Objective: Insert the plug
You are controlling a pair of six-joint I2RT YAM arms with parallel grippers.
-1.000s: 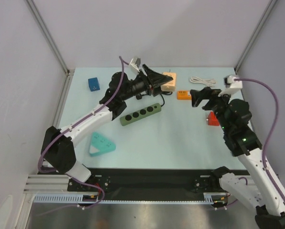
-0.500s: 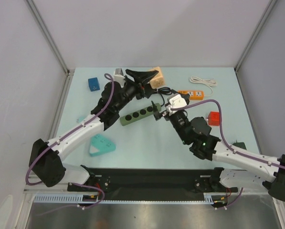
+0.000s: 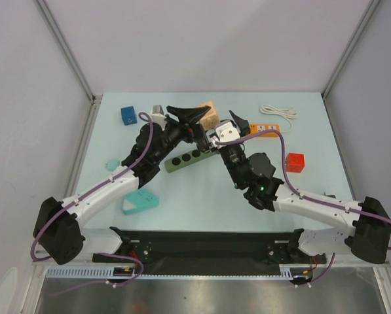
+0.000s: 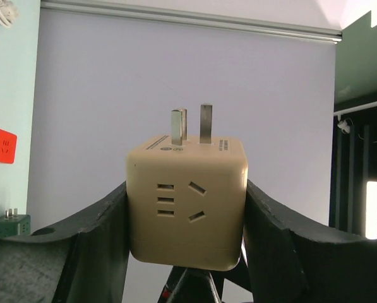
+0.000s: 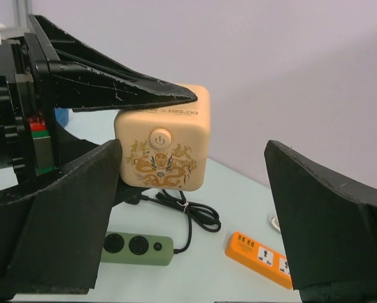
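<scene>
Plainly, the left pincer is clamped on the beige cube plug, one black finger pressed to each side of it and the cube raised off the table; its three metal prongs stick out from the face turned away from the right pincer, sideways to the fingers that hold it; the right pincer stands spread wide with nothing in it, facing the cube's button side, and the cube shows in the gap between its fingers; one finger overlaps the cube's lower corner in the right wrist view, and I cannot tell whether they touch, while the other finger is clearly apart from it; below both pincers the green power strip lies flat on the table, a black cord looping from its end; just beyond the right pincer lies an orange power strip.
</scene>
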